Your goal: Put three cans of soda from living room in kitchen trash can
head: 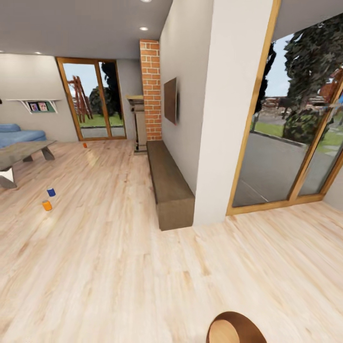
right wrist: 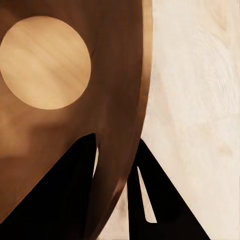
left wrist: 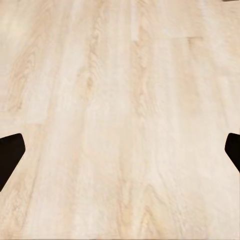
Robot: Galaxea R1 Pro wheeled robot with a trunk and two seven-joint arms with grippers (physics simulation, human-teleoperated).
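Three cans of soda stand on the living room's plank floor at the left of the head view. A dark blue one [head: 51, 192] and an orange one [head: 46, 205] are close together, and another orange one [head: 85, 145] is farther back. The tash can [head: 238, 316] shows at the bottom edge, brown-rimmed with an orange-brown inside. In the right wrist view my right gripper [right wrist: 116, 167] is shut on the tash can's rim [right wrist: 142, 85], one finger inside and one outside. My left gripper [left wrist: 120, 150] is open over bare planks, its dark fingertips [left wrist: 10, 152] at the picture's sides.
A long low wooden bench [head: 169, 183] runs along the wall under a dark screen [head: 170, 101], with a brick fireplace [head: 151, 85] behind. A low table [head: 24, 151] and blue sofa [head: 14, 135] stand far left. A white wall corner [head: 228, 119] and glass doors [head: 295, 124] are at right.
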